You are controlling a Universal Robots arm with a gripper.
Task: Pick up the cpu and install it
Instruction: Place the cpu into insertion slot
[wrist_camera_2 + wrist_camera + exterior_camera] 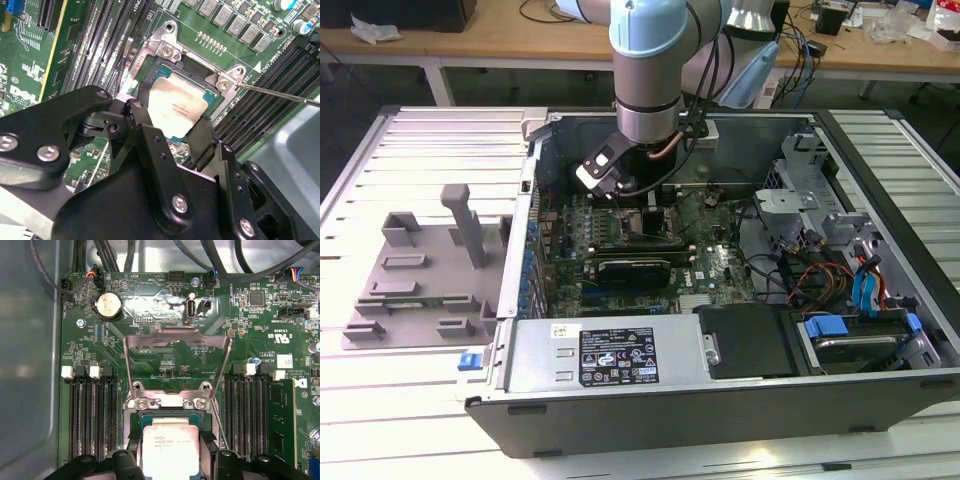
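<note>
Inside an open computer case [720, 415] on a slatted bench [400, 405], the gripper [170, 120] clamps the cpu [177, 100] by two opposite edges, squarely over the open socket [152, 67].

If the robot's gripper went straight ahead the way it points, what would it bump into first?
Most likely the open socket. The gripper is shut on the cpu, right over that socket, so the chip would touch before the fingers. How close it is, I can't tell.

Robot arm [650, 80] over open computer case [670, 415]
</note>
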